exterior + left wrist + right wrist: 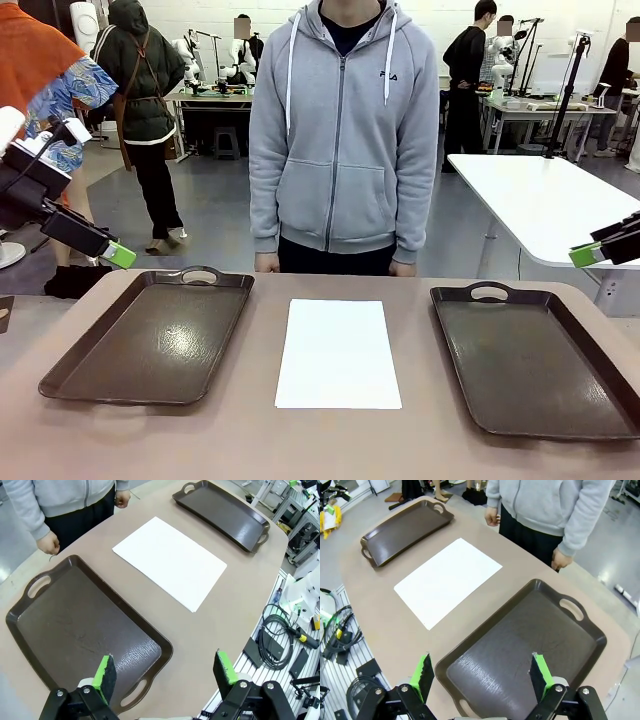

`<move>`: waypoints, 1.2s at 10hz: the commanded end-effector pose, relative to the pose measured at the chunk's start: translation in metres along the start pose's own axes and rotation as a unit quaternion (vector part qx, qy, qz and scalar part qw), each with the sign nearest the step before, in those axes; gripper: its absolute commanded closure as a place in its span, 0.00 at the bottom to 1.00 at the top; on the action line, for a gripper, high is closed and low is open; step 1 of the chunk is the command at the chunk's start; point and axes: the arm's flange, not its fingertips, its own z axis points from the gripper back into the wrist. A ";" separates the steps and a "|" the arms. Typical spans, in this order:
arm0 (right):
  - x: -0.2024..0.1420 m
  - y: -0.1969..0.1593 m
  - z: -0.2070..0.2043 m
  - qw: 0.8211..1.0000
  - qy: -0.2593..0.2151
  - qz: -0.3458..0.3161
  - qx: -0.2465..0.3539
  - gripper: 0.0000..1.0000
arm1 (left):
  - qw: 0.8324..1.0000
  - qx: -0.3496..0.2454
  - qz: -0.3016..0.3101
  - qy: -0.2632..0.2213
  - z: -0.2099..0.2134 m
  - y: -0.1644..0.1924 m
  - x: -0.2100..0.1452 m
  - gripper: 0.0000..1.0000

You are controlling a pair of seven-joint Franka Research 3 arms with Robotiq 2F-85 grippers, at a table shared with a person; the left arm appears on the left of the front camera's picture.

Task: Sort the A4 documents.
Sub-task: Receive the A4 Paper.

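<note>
The left pincer [165,662] and right pincer [481,662] hang wide open, holding nothing, above the left tray [150,335] and right tray [530,360]. Between the trays, touching neither, the A4 documents [338,353] lie flat on bare table [330,440]. A person [343,130] stands at the far edge. The left wrist view adds coiled black cable [265,635] beside the table.

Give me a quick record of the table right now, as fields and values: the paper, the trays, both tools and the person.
A4 documents: white, lying flat on the table, between the two trays
Left tray: dark brown, handled, nothing in it
Right tray: dark brown, handled, nothing in it
Left tool: open, raised above the table, holding nothing
Right tool: open, raised above the table, holding nothing
Person: standing at the far side
</note>
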 end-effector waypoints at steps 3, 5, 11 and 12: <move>0.000 0.000 -0.002 1.000 -0.001 0.000 0.004 0.00 | 1.000 -0.006 -0.001 -0.005 0.000 0.000 0.000 0.00; 0.000 0.000 -0.002 1.000 -0.001 0.000 0.004 0.00 | 1.000 -0.006 -0.001 -0.005 0.000 0.000 0.000 0.00; 0.000 0.000 -0.002 1.000 -0.001 0.000 0.004 0.00 | 1.000 -0.006 -0.001 -0.005 0.000 0.000 0.000 0.00; 0.000 0.000 -0.002 1.000 -0.001 0.000 0.004 0.00 | 1.000 -0.006 -0.001 -0.005 0.000 0.000 0.000 0.00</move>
